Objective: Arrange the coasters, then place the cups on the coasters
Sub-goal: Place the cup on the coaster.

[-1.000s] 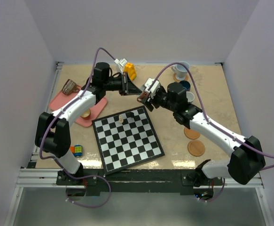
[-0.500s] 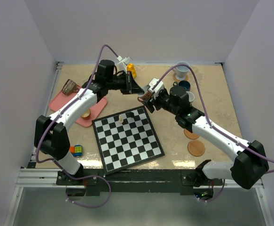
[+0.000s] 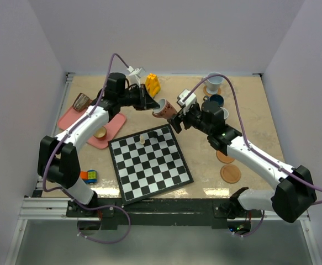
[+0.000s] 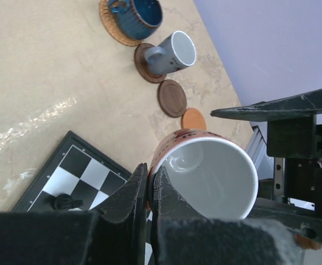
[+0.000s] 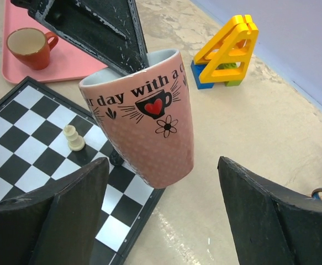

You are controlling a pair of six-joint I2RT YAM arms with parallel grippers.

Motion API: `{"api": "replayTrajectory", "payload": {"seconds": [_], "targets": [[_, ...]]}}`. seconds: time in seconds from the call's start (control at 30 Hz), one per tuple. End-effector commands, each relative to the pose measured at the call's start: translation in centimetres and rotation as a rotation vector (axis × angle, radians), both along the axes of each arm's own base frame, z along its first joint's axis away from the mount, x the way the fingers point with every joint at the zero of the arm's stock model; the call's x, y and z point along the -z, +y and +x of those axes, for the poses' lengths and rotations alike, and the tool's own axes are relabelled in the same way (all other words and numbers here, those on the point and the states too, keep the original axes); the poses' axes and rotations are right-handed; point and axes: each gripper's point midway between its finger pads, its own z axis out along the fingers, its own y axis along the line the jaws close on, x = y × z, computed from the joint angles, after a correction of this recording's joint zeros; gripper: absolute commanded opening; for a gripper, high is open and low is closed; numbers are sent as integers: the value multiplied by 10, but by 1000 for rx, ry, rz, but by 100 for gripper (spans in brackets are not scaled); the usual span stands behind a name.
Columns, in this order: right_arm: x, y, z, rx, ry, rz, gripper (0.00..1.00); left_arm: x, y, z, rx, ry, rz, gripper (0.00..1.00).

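A coppery pink cup (image 3: 164, 107) with black lettering and a red heart hangs in the air over the far edge of the chessboard. My left gripper (image 4: 149, 172) is shut on its rim (image 4: 156, 160), one finger inside and one outside. My right gripper (image 5: 163, 165) is open, its fingers (image 5: 78, 204) standing either side of the cup's (image 5: 144, 116) base without touching it. At the right, a white cup (image 3: 213, 83), a teal cup (image 4: 136, 12) and a grey cup (image 4: 174, 51) each sit on a coaster. Three coasters (image 3: 225, 157) (image 3: 231, 174) lie bare.
The chessboard (image 3: 149, 163) fills the middle, with a white pawn (image 5: 72, 138) and a black pawn (image 5: 115, 159) on it. A pink tray (image 3: 75, 118) at the left holds a tan cup (image 5: 31, 47) and a brown cup (image 3: 82, 101). A yellow toy (image 5: 227, 52) stands at the back.
My right gripper has opened off the pink cup, which now hangs from the left gripper alone. The cup has shifted slightly left and shows more plainly from above.
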Motion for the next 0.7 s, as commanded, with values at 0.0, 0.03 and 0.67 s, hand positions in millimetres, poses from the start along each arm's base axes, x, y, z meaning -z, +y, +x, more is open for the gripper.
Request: {"api": "replayTrajectory", "payload": {"seconds": [0.0,0.03,0.67], "targets": [[-28,1,5,20,-18,51,84,-40,12,10,-80,-174,15,0],[-31,0,3,20,-19,52,84,-34,21,17,-127,-170,74,0],[-55,-18,38,373,264,109,64,-13,-6,13,-215,-219,452,0]]}}
